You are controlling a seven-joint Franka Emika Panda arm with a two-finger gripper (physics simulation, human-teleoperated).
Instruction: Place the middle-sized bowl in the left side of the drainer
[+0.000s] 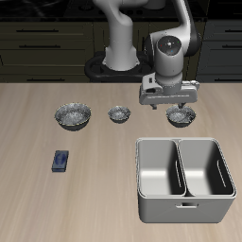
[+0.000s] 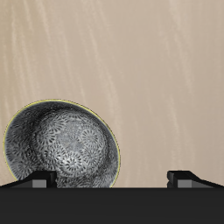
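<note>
I take the drainer [image 1: 185, 194] as my landmark. It sits nearest the table's front edge, a pale tub split by a centre wall into two deep compartments, and both compartments show bare metal. Nothing is in it, so the placing step is not yet done.

Well off to one side of the drainer, about level with its back rim, lies a small dark blue flat thing [image 1: 60, 162]; I cannot tell what it is, and I judge it plays no part here.

Behind the drainer stands a row of three grey bowls. The middle-sized bowl [image 1: 180, 116] rests on the table just behind the drainer's back rim, upright, mouth up. Farther along the row from it is the smallest bowl [image 1: 118, 114], and farthest from the drainer is the widest bowl [image 1: 72, 116]. The three are well apart, which leaves room to come down on one without touching another.

The gripper [image 1: 170, 102] hangs just above the middle-sized bowl, pointing down, at the bowl's left side rather than over its centre. I read that offset as deliberate: a thin wall is gripped by setting one finger inside and one outside the rim. In the wrist view the bowl [image 2: 63, 147] fills one side with its speckled inside, and the two fingertips [image 2: 38, 179] stand far apart with nothing between them, so the tool is wide and holds nothing.

My judgement is that the descent onto the rim comes next.
</note>
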